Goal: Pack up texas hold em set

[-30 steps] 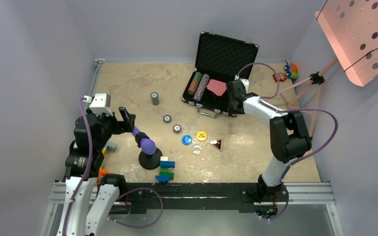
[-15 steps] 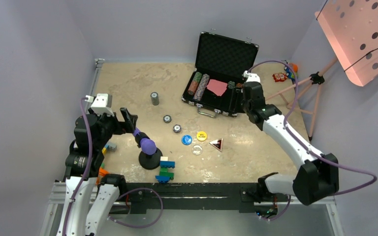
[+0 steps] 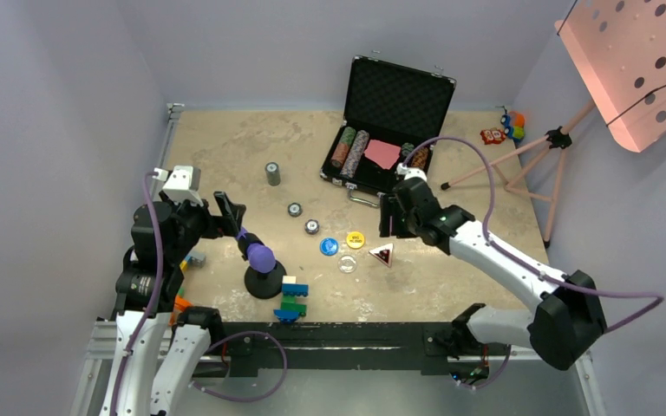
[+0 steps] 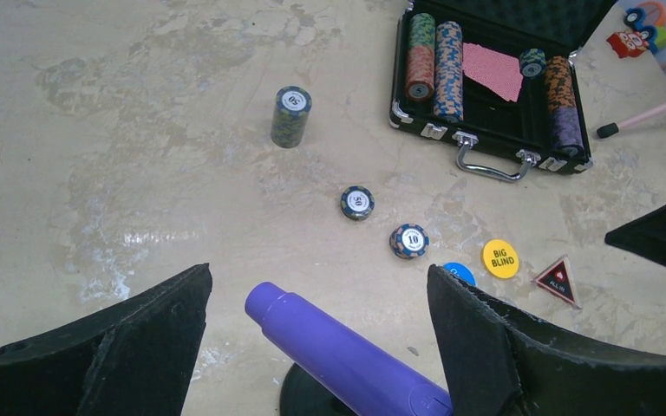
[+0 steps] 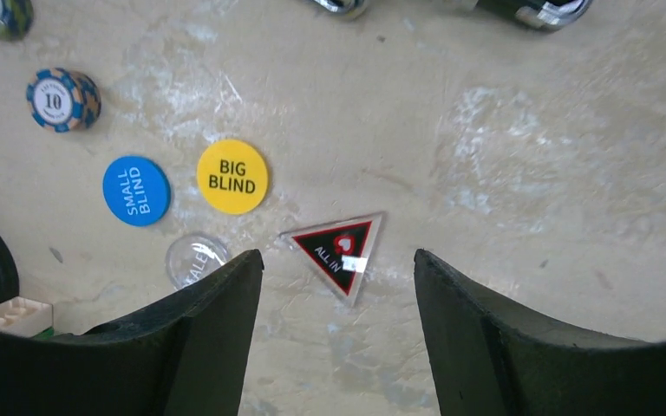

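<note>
The black case (image 3: 396,95) stands open at the back, holding chip rows (image 3: 351,149) and pink cards (image 3: 381,154); it also shows in the left wrist view (image 4: 486,87). Loose on the table lie a chip stack (image 3: 272,173), two short stacks of chips (image 3: 295,209) (image 3: 312,226), a blue button (image 3: 329,246), a yellow button (image 3: 355,239), a clear button (image 3: 348,263) and a triangular ALL IN marker (image 3: 381,255). My right gripper (image 3: 385,217) is open and empty above the marker (image 5: 338,254), beside the buttons (image 5: 232,176). My left gripper (image 3: 228,213) is open, with the purple-tipped object (image 4: 347,355) between its fingers.
The purple-tipped object (image 3: 262,262) on a black round base stands at front left, a toy-brick figure (image 3: 293,298) beside it. Small colourful toys (image 3: 505,127) and a pink tripod stand (image 3: 555,139) with a perforated board are at the right. Loose bricks (image 3: 194,258) lie near the left arm.
My right gripper has left the case's right side and swung forward and left to hover over the triangular marker. The left arm has barely moved.
</note>
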